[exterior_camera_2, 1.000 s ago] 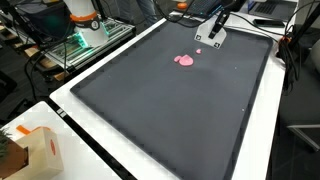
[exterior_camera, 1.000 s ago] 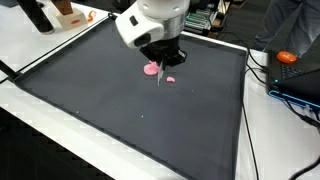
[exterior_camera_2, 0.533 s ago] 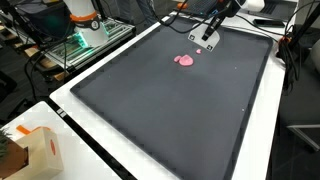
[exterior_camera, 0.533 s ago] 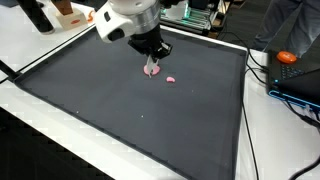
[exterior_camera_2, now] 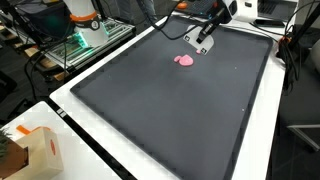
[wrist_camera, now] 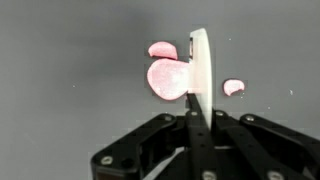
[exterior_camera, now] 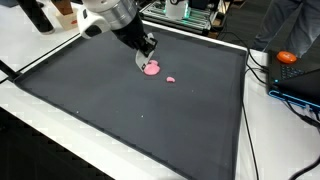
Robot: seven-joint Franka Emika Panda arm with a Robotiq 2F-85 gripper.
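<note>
A large pink blob lies on the black mat, with a small pink piece just beyond it and another pink bit off to one side. My gripper is shut on a thin white blade-like tool, seen edge-on, whose tip sits beside the large blob. In both exterior views the gripper hangs tilted over the mat's far part, right next to the pink blob. I cannot tell whether the tool touches the blob.
The mat lies on a white table. An orange object and cables lie past the mat's edge. A cardboard box stands at a table corner, and a rack with a green-lit device is beside the table.
The arm has moved a little over the mat, carrying the tool from between the small pink bit and the large blob toward the blob's far side. The pink pieces have stayed put.
</note>
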